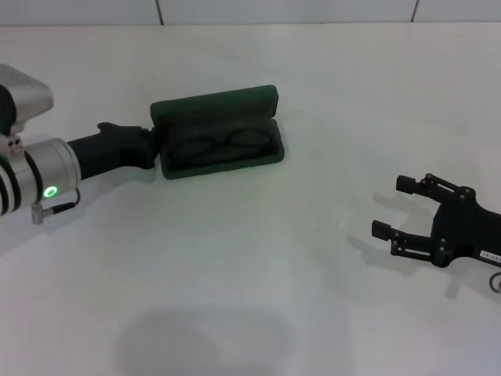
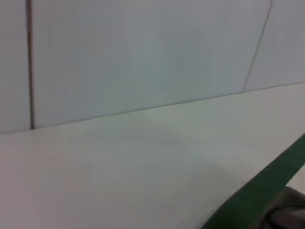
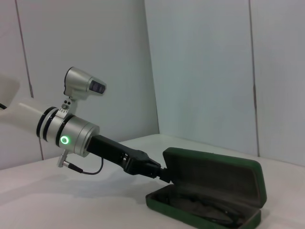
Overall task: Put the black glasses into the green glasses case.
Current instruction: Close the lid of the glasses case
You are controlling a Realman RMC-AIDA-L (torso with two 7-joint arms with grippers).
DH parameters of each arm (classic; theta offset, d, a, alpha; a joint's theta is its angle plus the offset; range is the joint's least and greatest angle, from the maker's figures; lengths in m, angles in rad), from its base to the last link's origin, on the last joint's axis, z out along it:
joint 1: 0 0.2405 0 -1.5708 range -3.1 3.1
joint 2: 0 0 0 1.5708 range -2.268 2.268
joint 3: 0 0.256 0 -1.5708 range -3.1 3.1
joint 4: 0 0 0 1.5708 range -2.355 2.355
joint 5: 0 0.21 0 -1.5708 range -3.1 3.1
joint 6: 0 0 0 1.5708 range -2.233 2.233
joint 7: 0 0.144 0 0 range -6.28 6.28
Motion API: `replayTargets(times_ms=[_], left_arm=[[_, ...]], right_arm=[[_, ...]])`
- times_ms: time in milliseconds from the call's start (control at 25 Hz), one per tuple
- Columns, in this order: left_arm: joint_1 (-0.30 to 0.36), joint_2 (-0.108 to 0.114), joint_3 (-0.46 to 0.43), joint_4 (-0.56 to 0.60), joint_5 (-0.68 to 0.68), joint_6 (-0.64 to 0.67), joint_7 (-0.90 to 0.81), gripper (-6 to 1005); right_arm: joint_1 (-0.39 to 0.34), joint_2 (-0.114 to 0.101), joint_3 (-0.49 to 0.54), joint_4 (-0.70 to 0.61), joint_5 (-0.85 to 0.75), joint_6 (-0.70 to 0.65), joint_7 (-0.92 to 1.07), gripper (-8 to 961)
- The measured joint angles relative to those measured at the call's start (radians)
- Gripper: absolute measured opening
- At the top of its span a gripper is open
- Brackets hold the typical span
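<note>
The green glasses case lies open on the white table, its lid standing up at the back. The black glasses rest inside its lower half, lenses side by side. My left gripper is at the case's left end, against the lid's edge. The right wrist view shows the same: the left gripper meets the raised lid of the case, and the glasses lie low inside. A green edge of the case crosses the left wrist view. My right gripper stands open, well right of the case, holding nothing.
The white table stretches around the case. A tiled wall runs along its far edge. A shadow falls on the table near the front.
</note>
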Motion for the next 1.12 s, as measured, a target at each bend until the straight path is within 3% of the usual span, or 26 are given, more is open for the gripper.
replayTargets(times_ms=[240,680,1000,1120], left_arm=[[-0.005,0.008,-0.001,0.004,0.0,-0.021,0.003,11],[-0.012,0.001,-0.001,0.027,0.0,-0.059,-0.002,15],[0.023,0.033,0.001,0.046,0.002,0.032,-0.238,18],[0.064,0.033,0.0,0.106,0.002,0.096,-0.351,19]], right_arm=[[0.0,0.0,0.0,-0.001,0.0,-0.003,0.001,860],[0.0,0.001,0.0,0.003,0.0,-0.009,0.002,860],[-0.01,0.002,0.007,0.003,0.0,-0.007,0.001,860],[-0.01,0.002,0.008,0.003,0.0,-0.004,0.0,860]])
